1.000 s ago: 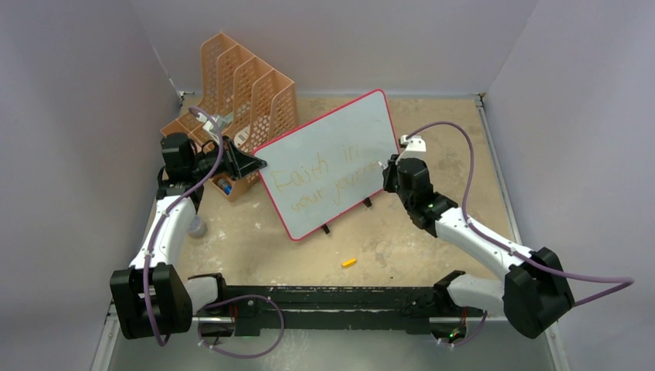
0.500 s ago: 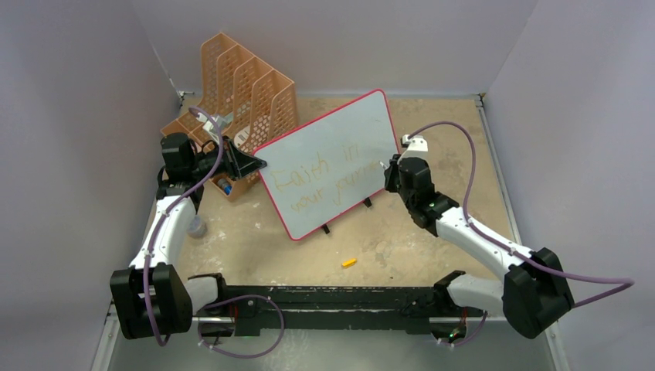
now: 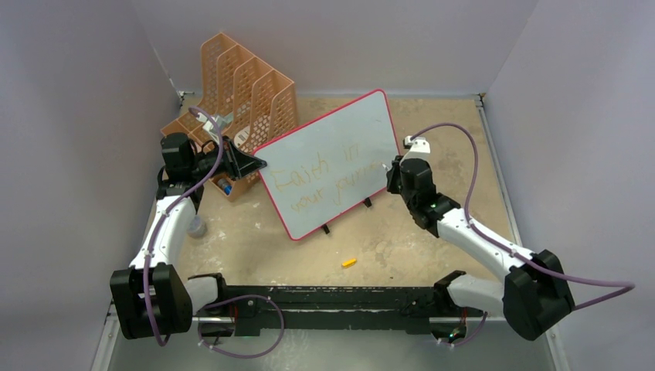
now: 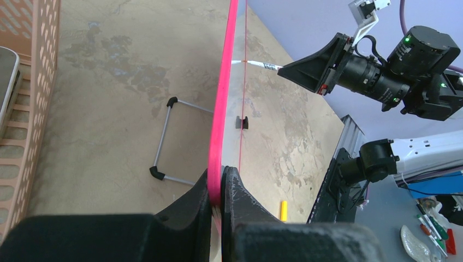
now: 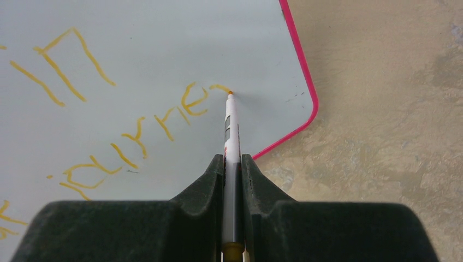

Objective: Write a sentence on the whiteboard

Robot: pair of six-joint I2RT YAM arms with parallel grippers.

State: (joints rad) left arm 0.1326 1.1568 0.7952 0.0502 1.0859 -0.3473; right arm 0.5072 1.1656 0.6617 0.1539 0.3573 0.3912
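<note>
Left claw [image 4: 220, 177] is pressed together on the pink frame of the whiteboard [image 3: 340, 127] at its left edge, just beside the orange file rack [image 3: 247, 85]. The board stands tilted on its feet near the middle of the table. Across its face runs the sentence [image 3: 324, 179] in two lines of thin yellow strokes, the lower line apparently one letter short.

Further right, the right claw [image 5: 233, 161] pinches a marker [image 5: 231, 123]. Its tip touches the board at the end of the lower line, near the lower right corner.

The step in hand looks like the closing letter. Little room is left before the frame, so the strokes should be short and compact. Pressure should be light and even, since a hard push could rock the board. The left grip should hold firm throughout.
</note>
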